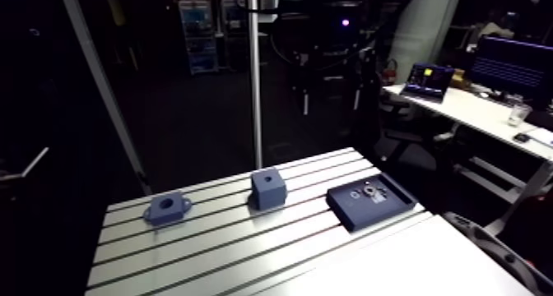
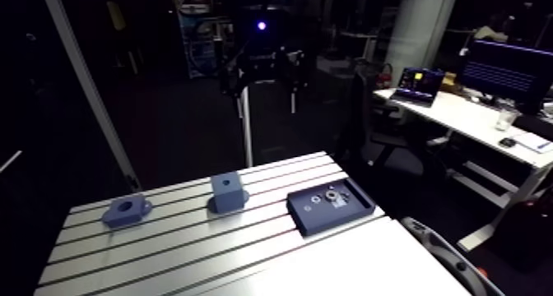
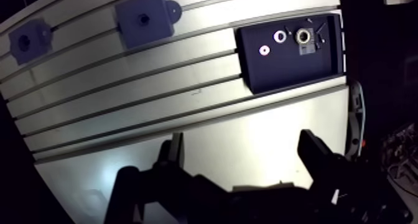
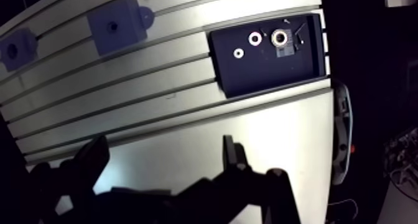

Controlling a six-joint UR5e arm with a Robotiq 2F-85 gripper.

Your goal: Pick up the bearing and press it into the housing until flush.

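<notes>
A dark tray (image 3: 292,68) lies on the slotted table, far ahead of my gripper (image 3: 241,139). In it are a shiny round bearing (image 3: 303,35), a white ring (image 3: 280,36) and a smaller washer (image 3: 264,50). A blue flanged housing (image 1: 167,209) with a round bore sits at the table's left. Between it and the tray stands a blue block (image 1: 267,189) with a small hole on top. In the wrist view my two fingers are wide apart with nothing between them, high above bare table.
A thin upright pole (image 1: 256,85) stands behind the table's far edge. A slanted metal bar (image 1: 99,77) rises at the back left. A curved grey part (image 3: 356,114) lies just past the table's right edge, close to the tray.
</notes>
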